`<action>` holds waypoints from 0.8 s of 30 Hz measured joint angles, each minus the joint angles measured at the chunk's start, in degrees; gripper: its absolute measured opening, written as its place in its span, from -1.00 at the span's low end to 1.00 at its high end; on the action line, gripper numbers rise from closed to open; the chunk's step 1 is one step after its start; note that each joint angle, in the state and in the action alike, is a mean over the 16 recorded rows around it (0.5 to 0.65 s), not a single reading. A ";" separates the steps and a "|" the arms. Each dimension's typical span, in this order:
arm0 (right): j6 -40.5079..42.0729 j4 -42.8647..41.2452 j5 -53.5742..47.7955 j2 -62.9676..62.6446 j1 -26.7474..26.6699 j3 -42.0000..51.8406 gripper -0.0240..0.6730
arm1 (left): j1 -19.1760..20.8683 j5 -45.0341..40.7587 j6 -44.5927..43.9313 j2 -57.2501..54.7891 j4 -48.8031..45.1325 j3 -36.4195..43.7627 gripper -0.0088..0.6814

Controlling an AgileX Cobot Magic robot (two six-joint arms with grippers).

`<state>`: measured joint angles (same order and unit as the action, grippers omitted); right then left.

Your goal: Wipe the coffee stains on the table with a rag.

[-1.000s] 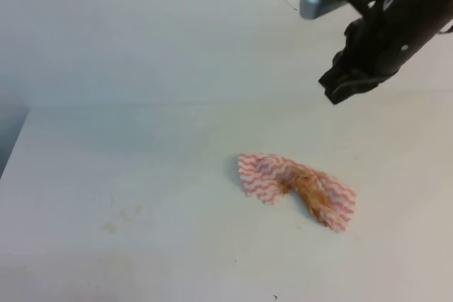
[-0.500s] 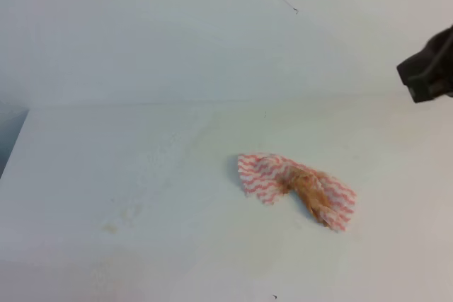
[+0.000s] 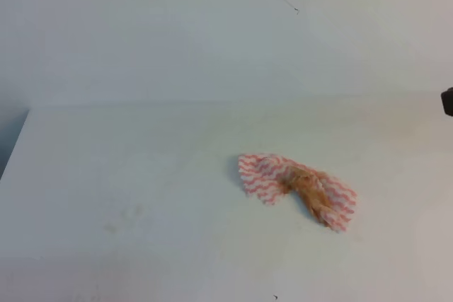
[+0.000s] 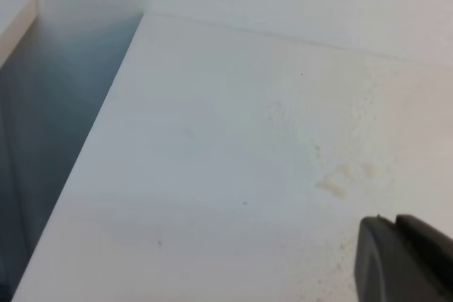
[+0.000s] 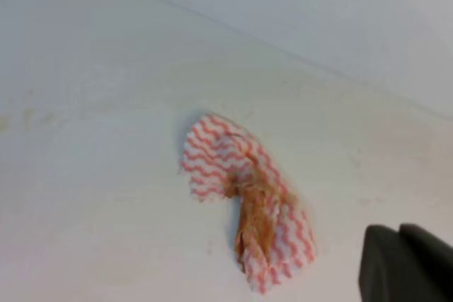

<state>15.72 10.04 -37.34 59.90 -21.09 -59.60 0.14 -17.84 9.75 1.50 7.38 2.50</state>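
Note:
The rag (image 3: pixel 297 189), pink-red and white zigzag with an orange-brown stained fold, lies crumpled on the white table (image 3: pixel 141 160), right of centre. It also shows in the right wrist view (image 5: pixel 244 192). No glossy coffee puddle is in view, only faint pale brownish smudges (image 3: pixel 120 221) (image 4: pixel 340 182). My right gripper (image 5: pixel 398 230) hangs above and to the right of the rag, its jaws together and empty; only a dark sliver of it (image 3: pixel 447 101) shows in the high view. My left gripper (image 4: pixel 393 224) is shut and empty out of the high view.
The table's left edge (image 4: pixel 106 118) drops to a dark gap (image 3: pixel 7 139). A white wall (image 3: pixel 212 33) rises behind the table's far edge.
The right arm has moved right and almost out of the high view. The rag has not moved.

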 joint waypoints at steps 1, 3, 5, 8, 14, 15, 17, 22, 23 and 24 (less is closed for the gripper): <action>-0.01 0.01 -0.05 -0.09 0.00 0.15 -0.90 | 0.00 0.00 0.00 0.00 0.00 0.00 -0.97; -0.03 0.02 -0.19 -0.08 0.01 0.30 -0.90 | 0.00 0.00 0.00 0.00 0.00 0.00 -0.97; -0.03 -0.01 -0.37 -0.01 0.03 0.32 -0.90 | 0.00 0.00 0.00 0.00 0.00 0.00 -0.97; 0.36 -0.39 -0.80 -0.28 0.09 0.32 -0.90 | 0.00 0.00 0.00 0.00 0.00 0.00 -0.97; 2.58 -0.97 0.02 -3.46 2.84 1.12 -0.90 | 0.00 0.00 0.00 0.00 0.00 0.00 -0.97; 2.97 -0.69 0.66 -4.38 3.82 1.58 -0.90 | 0.00 0.00 0.00 0.00 0.00 0.00 -0.97; 3.75 0.30 2.41 -6.63 6.22 2.96 -0.90 | 0.00 0.00 0.00 0.00 0.00 0.00 -0.97; 5.60 3.94 8.86 -14.60 14.61 9.84 -0.90 | 0.00 0.00 0.00 0.00 0.00 0.00 -0.97; 5.85 4.80 10.38 -16.52 16.57 11.75 -0.90 | 0.00 0.00 0.00 0.00 0.00 0.00 -0.97; 6.05 5.70 11.93 -18.61 18.54 13.82 -0.90 | 0.00 0.00 0.00 0.00 0.00 0.00 -0.97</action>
<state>21.77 15.75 -25.42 41.29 -2.55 -45.78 0.14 -17.84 9.75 1.50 7.38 2.50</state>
